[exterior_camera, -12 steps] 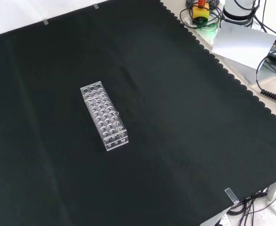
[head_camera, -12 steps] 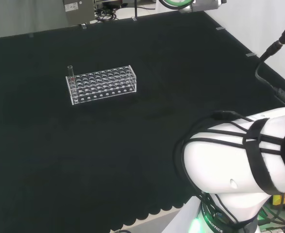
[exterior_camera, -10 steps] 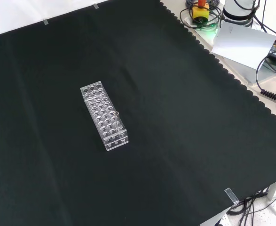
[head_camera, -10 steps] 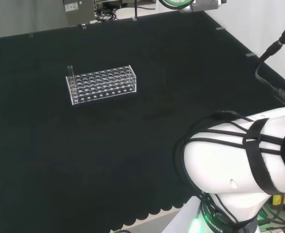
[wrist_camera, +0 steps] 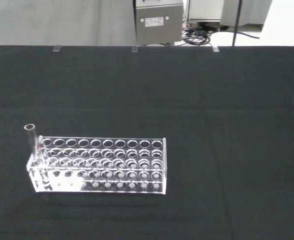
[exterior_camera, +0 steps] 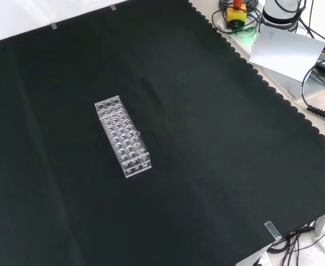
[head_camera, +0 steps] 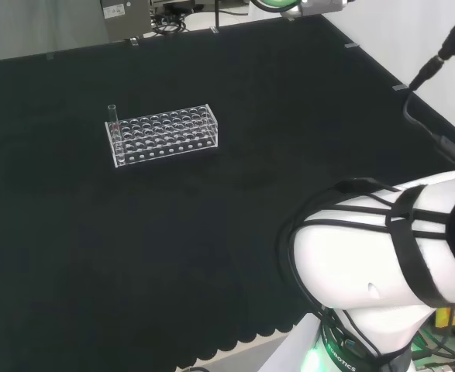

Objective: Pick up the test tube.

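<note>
— On the cloth (exterior_camera: 217,166), where is the tube (head_camera: 112,118)?
— Upright in the rack's (head_camera: 163,136) corner hole (head view, far left end), untouched.
— And the hand?
— I cannot tell its state. Reaching and grasping are both left.

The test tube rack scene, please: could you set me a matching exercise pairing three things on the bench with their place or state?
Things:
1. test tube
2. rack
3. black cloth

Descriptions:
A. covers the bench, with a scalloped edge
B. stands upright in a corner hole
C. clear block with rows of round holes, resting on the cloth

Pairs: 1-B, 2-C, 3-A
</note>
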